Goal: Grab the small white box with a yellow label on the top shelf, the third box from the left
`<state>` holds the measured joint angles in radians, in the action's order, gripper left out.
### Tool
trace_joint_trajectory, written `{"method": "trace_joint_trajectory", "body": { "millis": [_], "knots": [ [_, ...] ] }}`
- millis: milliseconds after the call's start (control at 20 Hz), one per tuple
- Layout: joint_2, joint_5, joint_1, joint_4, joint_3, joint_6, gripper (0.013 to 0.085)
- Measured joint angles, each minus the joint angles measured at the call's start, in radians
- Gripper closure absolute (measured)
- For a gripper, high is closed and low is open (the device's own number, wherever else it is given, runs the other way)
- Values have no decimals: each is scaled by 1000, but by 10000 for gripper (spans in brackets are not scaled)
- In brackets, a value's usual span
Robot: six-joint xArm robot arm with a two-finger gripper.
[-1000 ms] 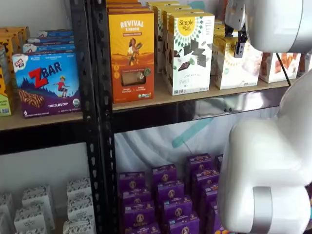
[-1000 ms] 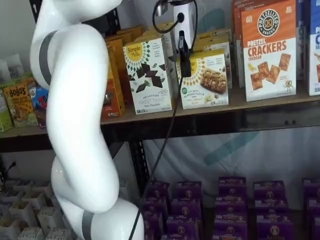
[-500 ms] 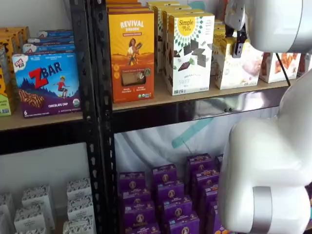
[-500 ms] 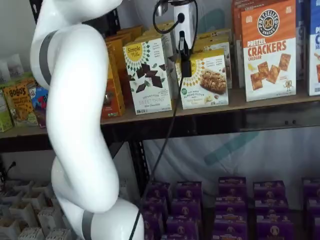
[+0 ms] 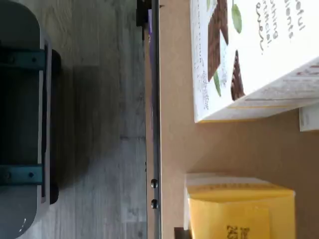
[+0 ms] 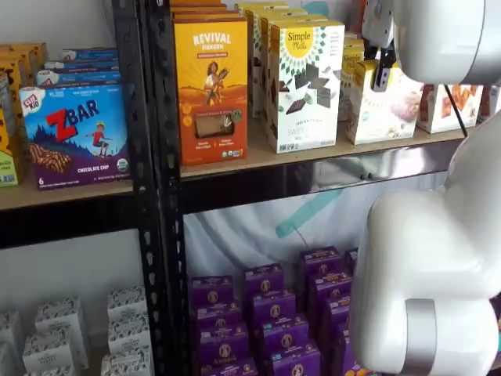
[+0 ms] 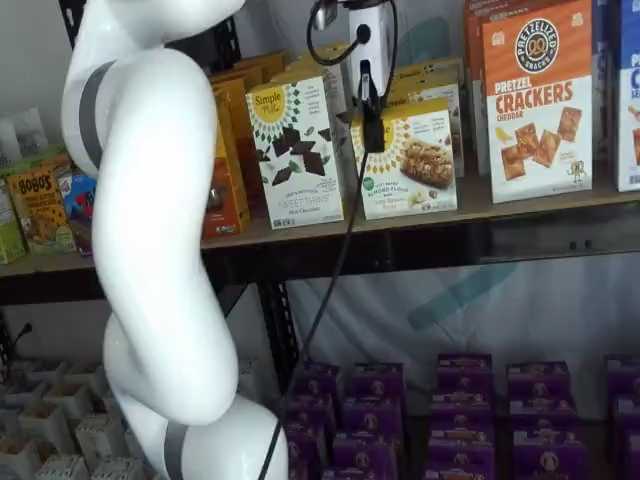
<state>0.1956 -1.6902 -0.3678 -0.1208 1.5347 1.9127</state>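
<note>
Gripper [image 7: 370, 125] at the small white box [image 7: 415, 165] — left edge.

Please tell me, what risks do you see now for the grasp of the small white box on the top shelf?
1. The gripper hangs at the left front corner of the small white box, so the fingers may meet only an edge and slip.
2. The taller Simple Mills box stands close beside it; a finger could push or tip it.
3. The box sits near the top shelf front edge, so a poor pull might drop it.
</note>
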Motion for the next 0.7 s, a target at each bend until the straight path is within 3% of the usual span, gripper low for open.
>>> {"method": "trace_joint_trajectory", "body": {
  "millis": [200,350,700],
  "knots": [
    [1,-2,-3,1,1,3,610],
    [1,-5,-6,0,1,5,690],
    [3,-26,-10,5,7,9,690]
  ]
}}
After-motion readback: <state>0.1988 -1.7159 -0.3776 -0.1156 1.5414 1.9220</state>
